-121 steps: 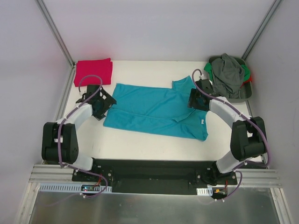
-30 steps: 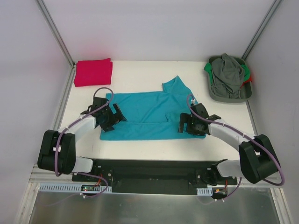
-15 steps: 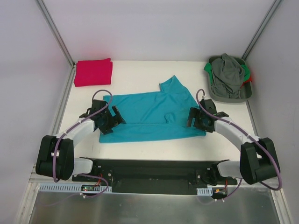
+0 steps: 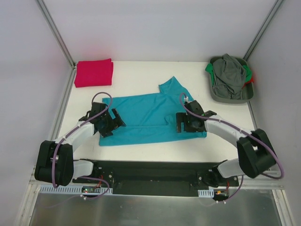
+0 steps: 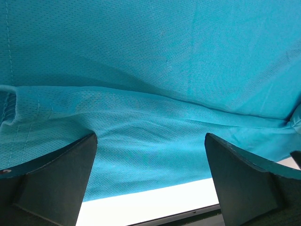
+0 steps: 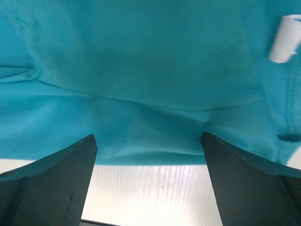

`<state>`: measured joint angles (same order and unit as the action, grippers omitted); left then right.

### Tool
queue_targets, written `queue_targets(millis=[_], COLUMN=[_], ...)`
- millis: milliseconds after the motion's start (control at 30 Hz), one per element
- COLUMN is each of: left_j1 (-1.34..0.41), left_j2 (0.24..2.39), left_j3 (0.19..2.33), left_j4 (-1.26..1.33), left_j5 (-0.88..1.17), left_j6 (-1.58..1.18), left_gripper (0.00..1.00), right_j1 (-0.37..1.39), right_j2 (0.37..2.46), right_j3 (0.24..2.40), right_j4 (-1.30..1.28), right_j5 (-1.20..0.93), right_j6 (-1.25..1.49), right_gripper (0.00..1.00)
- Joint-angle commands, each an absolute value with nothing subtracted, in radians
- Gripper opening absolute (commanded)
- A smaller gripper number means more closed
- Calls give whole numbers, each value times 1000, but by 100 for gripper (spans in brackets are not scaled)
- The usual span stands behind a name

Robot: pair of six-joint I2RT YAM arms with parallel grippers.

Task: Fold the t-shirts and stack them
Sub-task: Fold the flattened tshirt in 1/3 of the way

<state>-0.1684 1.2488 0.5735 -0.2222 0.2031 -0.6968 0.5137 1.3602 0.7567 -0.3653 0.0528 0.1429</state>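
The teal t-shirt point(image 4: 141, 115) lies partly folded in the middle of the table, with one sleeve point(image 4: 171, 88) sticking out at the far side. Its white neck label point(image 6: 284, 37) shows in the right wrist view. My left gripper point(image 4: 112, 123) is open over the shirt's left edge; teal cloth point(image 5: 155, 94) and bare table lie between its fingers point(image 5: 51, 183). My right gripper point(image 4: 180, 123) is open over the shirt's near right part; cloth point(image 6: 141, 84) and bare table lie between its fingers point(image 6: 249, 183). The red t-shirt point(image 4: 94, 73) lies folded at the far left corner.
A grey-green bin point(image 4: 247, 96) at the far right holds a grey garment point(image 4: 228, 75) with green and red cloth under it. The table's near edge point(image 4: 150, 160) runs just below the shirt. Frame posts stand at the far corners.
The shirt, already partly folded four seconds ago, is now in much the same shape and sits slightly further left. Since half a second ago my right gripper has moved left over the shirt; the left barely moved.
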Motion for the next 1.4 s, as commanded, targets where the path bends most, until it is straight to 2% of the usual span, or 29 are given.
queue_targets(millis=[0,133,467,667,867,1167,1367], left_j1=[-163,-173,-261,-276,-279,-279,-279], left_j2=[1249,1209,1085,999,910,867,845], left_j3=[528,500,393,342,301,267,365], left_j4=[-296,-296,-296,-298,-331,-382,-503], left_j5=[190,209,212,251,281,272,127], left_j6=[-692,-695,-788,-816,-860,-877,-822], left_gripper=[99,99,99,99,99,99,99], right_j1=[557,563,568,584,586,586,587], right_j2=[1488,1450,1047,848,825,836,805], right_j3=[828,744,430,410,411,417,439], right_j4=[-428,-423,-509,-583,-678,-647,-687], right_j5=[143,190,167,100,132,173,215], right_j6=[187,277,482,526,541,514,517], right_gripper=[96,96,96,96,96,96,96])
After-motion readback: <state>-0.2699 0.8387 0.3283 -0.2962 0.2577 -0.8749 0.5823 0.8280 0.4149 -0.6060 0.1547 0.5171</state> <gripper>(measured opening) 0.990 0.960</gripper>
